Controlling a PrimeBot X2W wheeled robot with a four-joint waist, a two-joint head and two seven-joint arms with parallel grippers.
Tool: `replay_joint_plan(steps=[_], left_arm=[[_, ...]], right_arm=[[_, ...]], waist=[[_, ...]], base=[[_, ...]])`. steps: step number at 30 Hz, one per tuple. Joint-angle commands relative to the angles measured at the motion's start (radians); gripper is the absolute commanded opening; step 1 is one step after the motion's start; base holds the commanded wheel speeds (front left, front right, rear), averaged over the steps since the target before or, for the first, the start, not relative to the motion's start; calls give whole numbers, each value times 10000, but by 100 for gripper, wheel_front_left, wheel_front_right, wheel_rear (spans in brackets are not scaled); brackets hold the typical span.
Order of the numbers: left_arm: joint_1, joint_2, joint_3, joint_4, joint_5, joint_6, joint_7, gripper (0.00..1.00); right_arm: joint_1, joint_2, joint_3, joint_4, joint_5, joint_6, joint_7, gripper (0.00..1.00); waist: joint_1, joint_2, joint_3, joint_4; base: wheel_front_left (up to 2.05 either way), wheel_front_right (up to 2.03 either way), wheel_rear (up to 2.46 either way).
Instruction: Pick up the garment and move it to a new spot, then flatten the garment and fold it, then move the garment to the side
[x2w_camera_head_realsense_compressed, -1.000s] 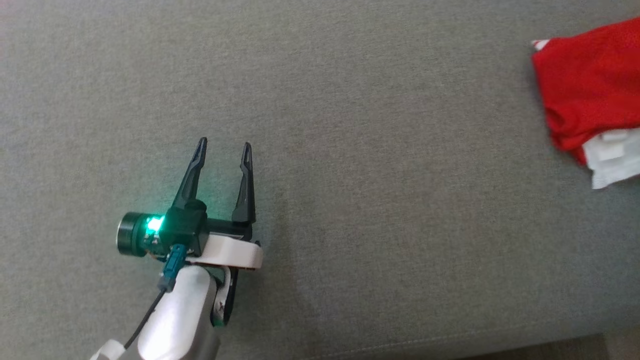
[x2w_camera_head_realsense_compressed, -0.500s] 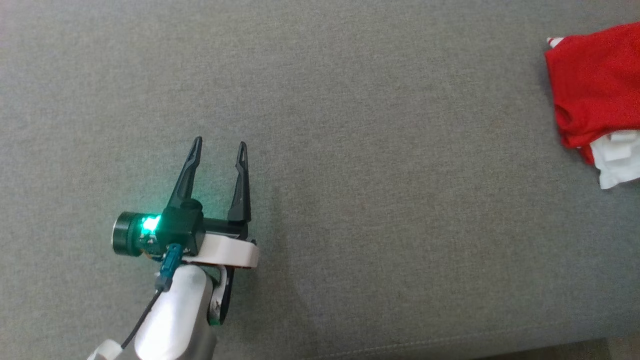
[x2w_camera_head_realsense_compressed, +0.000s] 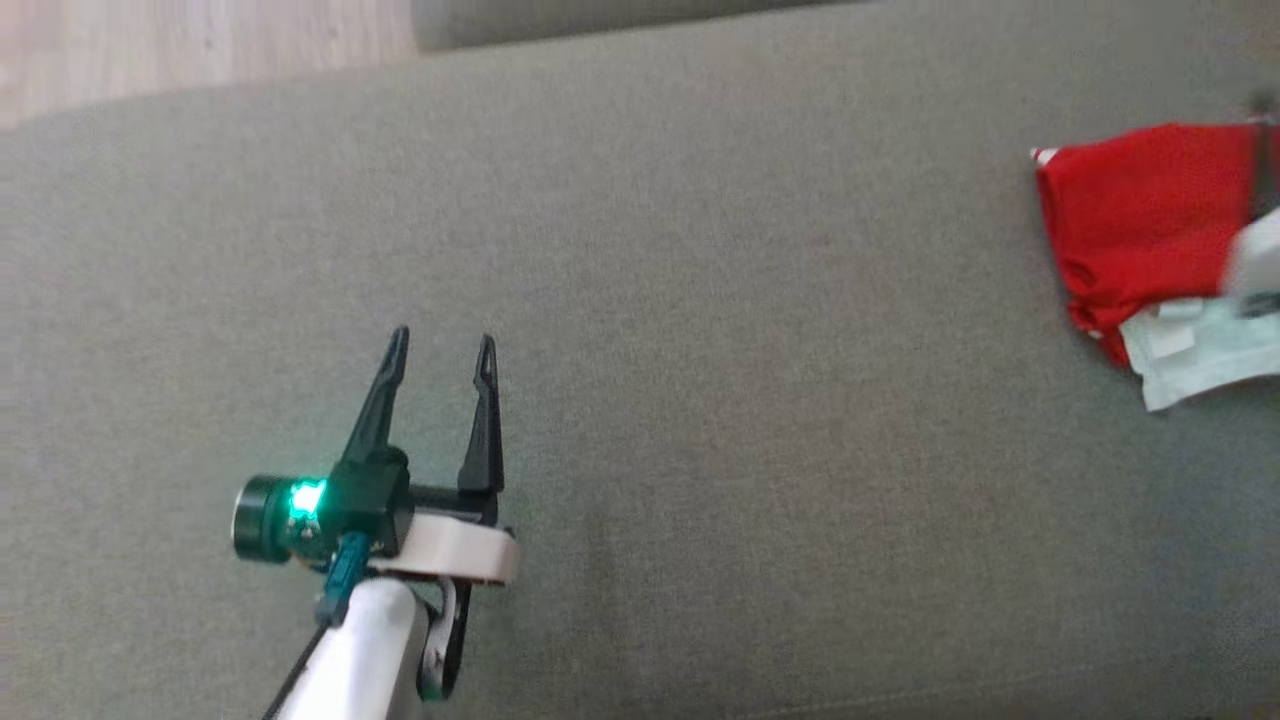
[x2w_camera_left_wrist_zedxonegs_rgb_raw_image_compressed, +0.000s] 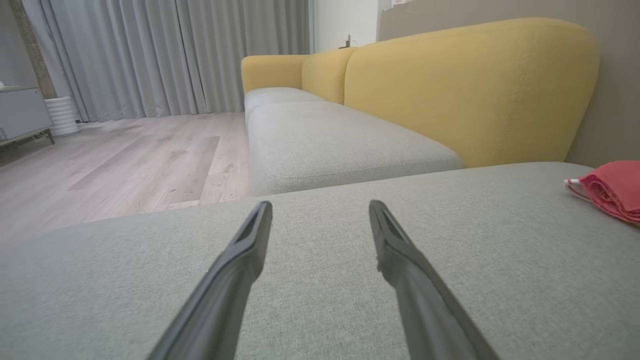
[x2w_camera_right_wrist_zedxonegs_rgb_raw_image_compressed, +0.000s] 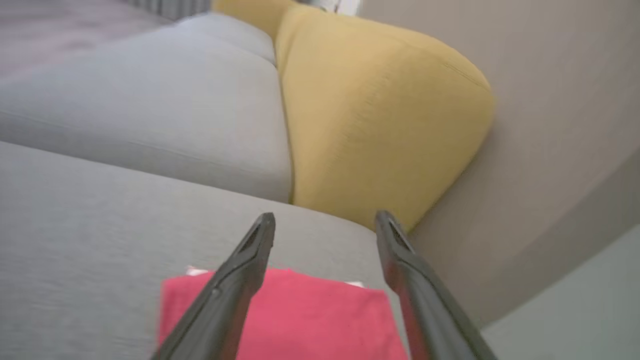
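Two tools: both stand with fingers spread wide, and neither has hold of anything.
Left tool (x2w_camera_head_realsense_compressed: 442, 340): at 7 o'clock in the head view, over the bare grey sofa seat (x2w_camera_head_realsense_compressed: 760, 420) and well apart from the cloth; nothing lies between its fingers.
Right tool (x2w_camera_right_wrist_zedxonegs_rgb_raw_image_compressed: 325, 217): above the cloth; in its own wrist view the red lies low at 6 o'clock, under and between the spread fingers. The blur hides whether a finger touches it.
Red garment (x2w_camera_head_realsense_compressed: 1140, 220): at 2 o'clock in the head view, near the seat's right end, lying in a compact folded bundle with a white part showing at its 5 o'clock corner.
Yellow backrest (x2w_camera_right_wrist_zedxonegs_rgb_raw_image_compressed: 380, 115): beyond the bundle, at 12 o'clock in the right wrist view.
Handling: judged light, soft and limp, not fragile; lifted by a single layer it would likely sag and fall out of its fold.
Hold: best pinched through all layers at a folded edge.
Stage: looks folded and set aside.
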Motion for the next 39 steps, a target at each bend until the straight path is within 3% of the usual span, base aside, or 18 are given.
replay_joint_plan(steps=[1, 8, 14, 19, 25, 39], left_arm=[[-49, 46, 284, -310, -59, 60, -80, 100], [474, 31, 312, -510, -89, 138, -80, 100], [918, 26, 377, -664, -100, 157, -80, 100], [1278, 23, 299, -807, 26, 149, -80, 100], [1455, 20, 394, -855, -20, 201, -80, 100], [1468, 17, 438, -719, -163, 335, -80, 100]], right_arm=[[156, 210, 197, -509, 100, 65, -213, 100], [1600, 2349, 592, -2693, 1828, 65, -1065, 100], [3806, 3230, 1010, -4587, 3227, 65, -1312, 100], [5399, 3407, 1377, -5364, 3846, 65, -1368, 100], [6270, 3415, 1747, -5948, 4218, 65, -1377, 100], [6463, 3417, 1867, -6190, 4100, 65, -1379, 100]], waist=[[1, 0, -500, 89], [1, 0, -1279, 394], [1, 0, -1593, 609], [1, 0, -1702, 720], [1, 0, -1711, 765], [1, 0, -1729, 678]], base=[[0, 0, 0], [0, 0, 0], [0, 0, 0], [0, 0, 0], [0, 0, 0], [0, 0, 0]])
